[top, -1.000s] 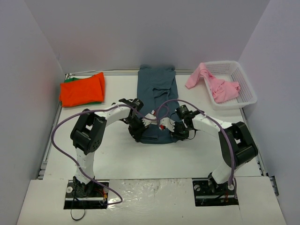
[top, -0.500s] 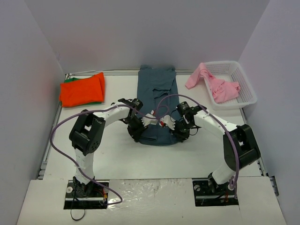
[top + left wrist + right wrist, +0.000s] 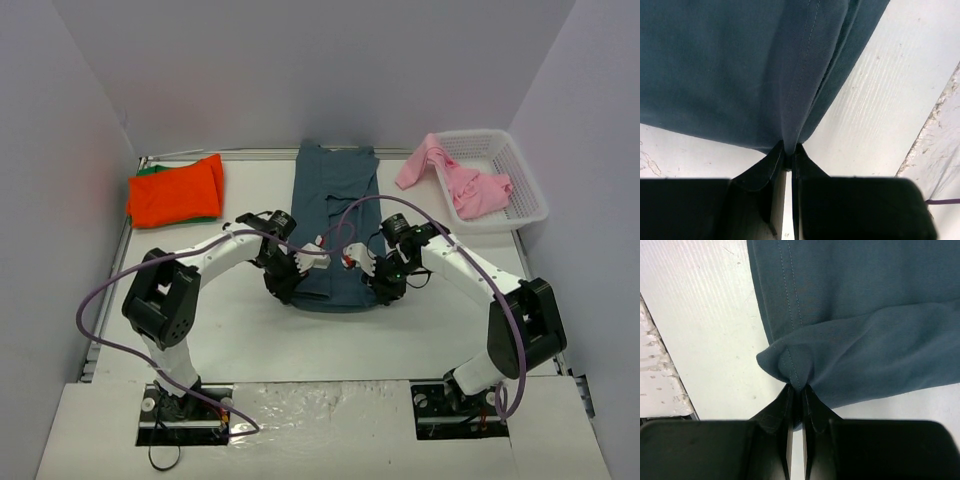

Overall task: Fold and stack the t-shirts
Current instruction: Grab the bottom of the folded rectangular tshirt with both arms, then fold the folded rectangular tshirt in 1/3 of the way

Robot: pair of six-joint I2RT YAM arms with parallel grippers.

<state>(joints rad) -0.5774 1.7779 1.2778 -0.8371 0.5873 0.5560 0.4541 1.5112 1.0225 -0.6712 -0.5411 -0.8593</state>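
Cloth: the slate-blue shirt (image 3: 335, 200) is being held stretched lengthwise down the middle of the table (image 3: 420, 335), with its near hem being pinched at both corners.
Left gripper: in its wrist view the left gripper (image 3: 788, 151) is being shown with jaws pressed together on a thin fold of the hem at the shirt's near left corner. The cloth is being lifted slightly off the white surface there.
Right gripper: the right gripper (image 3: 797, 390) is being shown clamped on a small bunched peak of double-stitched hem at the near right corner.
Top view only: the two pinches are being hidden from above by the wrists. The orange-red shirt (image 3: 175, 192) is being seen folded at the far left, with a green shirt (image 3: 148, 171) edge showing behind it. The light pink shirt (image 3: 455, 182) is being seen draped over the rim of the white basket (image 3: 528, 195) at the far right.
Against a second ago: both grippers and the hem are being drawn a little toward the near edge. The left elbow is being swung outward to the left, and the creases in the shirt's far half are still showing.
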